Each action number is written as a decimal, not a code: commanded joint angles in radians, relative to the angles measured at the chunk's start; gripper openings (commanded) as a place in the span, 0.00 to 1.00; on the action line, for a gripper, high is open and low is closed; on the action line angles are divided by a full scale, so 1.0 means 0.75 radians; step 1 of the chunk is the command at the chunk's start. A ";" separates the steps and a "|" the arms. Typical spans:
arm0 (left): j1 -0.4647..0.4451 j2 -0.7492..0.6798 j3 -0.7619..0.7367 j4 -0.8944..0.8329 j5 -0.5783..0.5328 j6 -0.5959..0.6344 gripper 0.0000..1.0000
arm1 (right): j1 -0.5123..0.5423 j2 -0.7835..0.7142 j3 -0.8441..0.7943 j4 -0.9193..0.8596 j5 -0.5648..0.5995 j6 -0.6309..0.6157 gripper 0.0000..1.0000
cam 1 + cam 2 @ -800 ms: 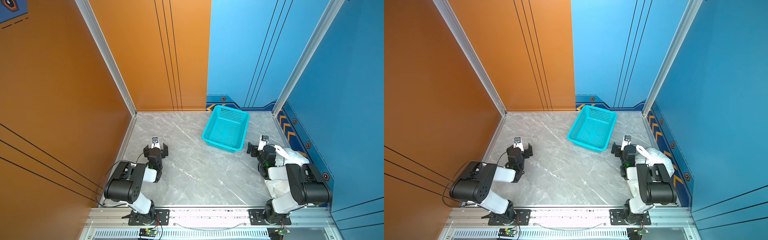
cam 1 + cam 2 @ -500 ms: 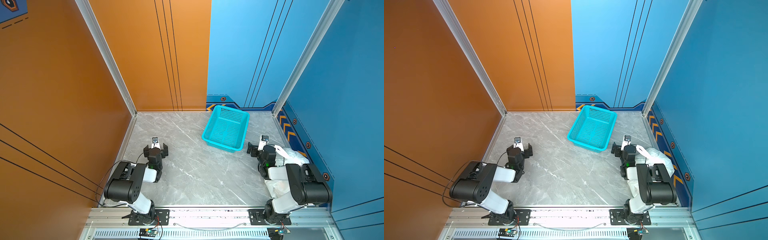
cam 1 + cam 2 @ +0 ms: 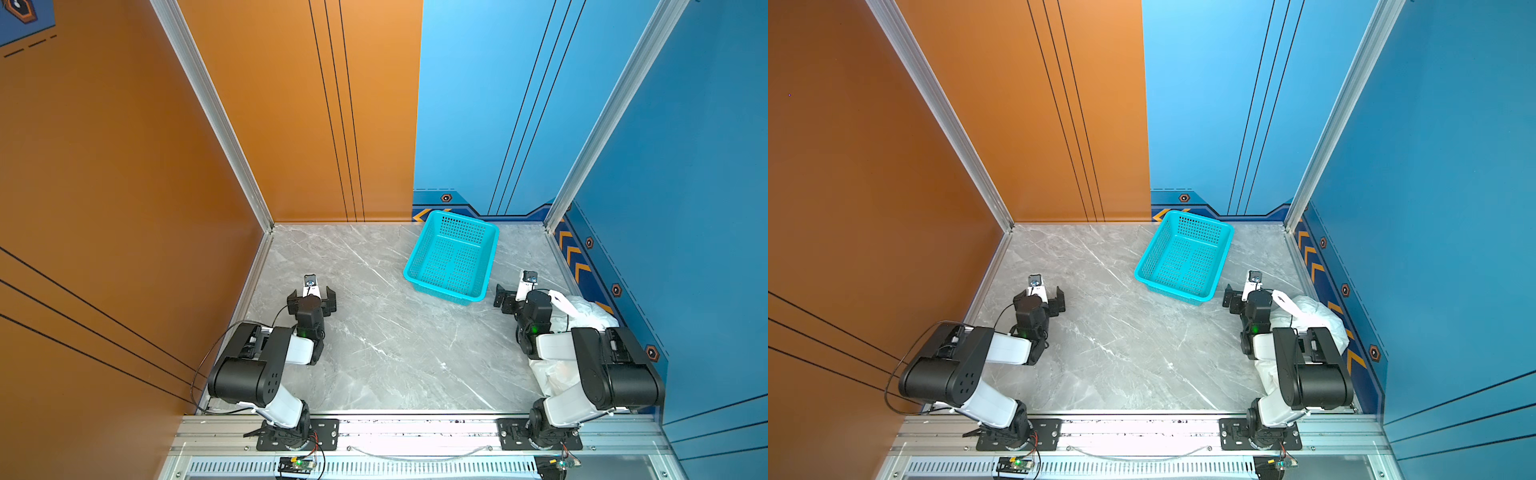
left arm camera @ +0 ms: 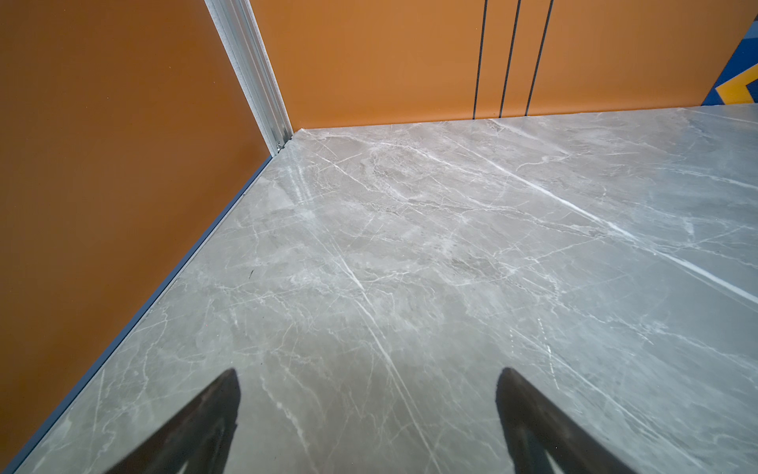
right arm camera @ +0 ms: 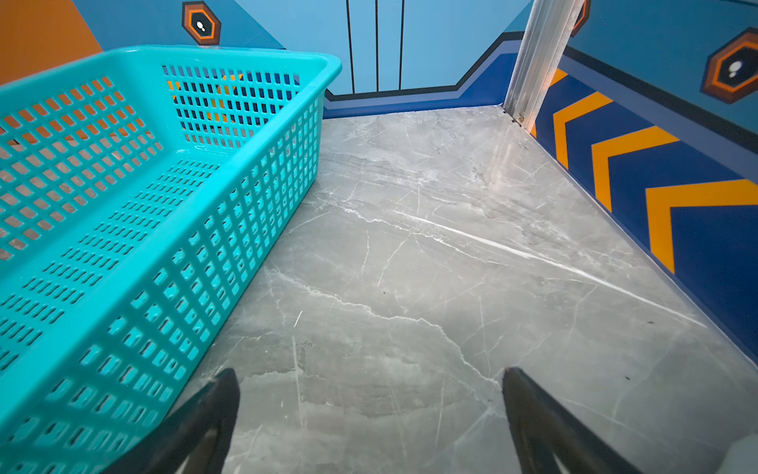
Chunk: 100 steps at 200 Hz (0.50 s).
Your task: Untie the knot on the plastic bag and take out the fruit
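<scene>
On the grey marble counter (image 3: 395, 332) the left hand (image 3: 311, 296) sits wide and empty, a teal basket (image 3: 491, 262) stands farther back, and the right hand (image 5: 369, 371) gapes empty too. Beside the right arm (image 3: 602, 365) slumps the plastic bag (image 3: 592, 312), seemingly thin, limp and slippery, probably best pinched at its handle loop (image 3: 562, 300).

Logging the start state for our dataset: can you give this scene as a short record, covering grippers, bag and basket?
Left gripper: open, empty, above the grey marble tabletop
Right gripper: open, empty, beside the teal perforated plastic basket
Basket: empty, toward the far edge
Thin white plastic bag: against the blue right wall, partly behind the right arm, not gripped
Knot: not discernible
Fruit: none outside the bag
</scene>
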 commanded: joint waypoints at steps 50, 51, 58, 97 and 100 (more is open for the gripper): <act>0.002 0.002 0.029 -0.016 -0.007 0.012 0.98 | 0.003 0.006 0.024 -0.010 -0.018 -0.005 1.00; 0.001 0.002 0.029 -0.016 -0.008 0.012 0.98 | 0.004 0.006 0.024 -0.010 -0.018 -0.005 1.00; 0.001 0.002 0.027 -0.016 -0.007 0.013 0.98 | 0.003 0.006 0.024 -0.010 -0.018 -0.005 1.00; -0.007 -0.028 0.014 -0.015 -0.009 0.020 0.98 | 0.036 -0.108 0.140 -0.321 0.057 -0.017 1.00; -0.006 -0.036 0.013 -0.016 -0.017 0.018 0.98 | 0.041 -0.125 0.160 -0.377 0.070 -0.018 1.00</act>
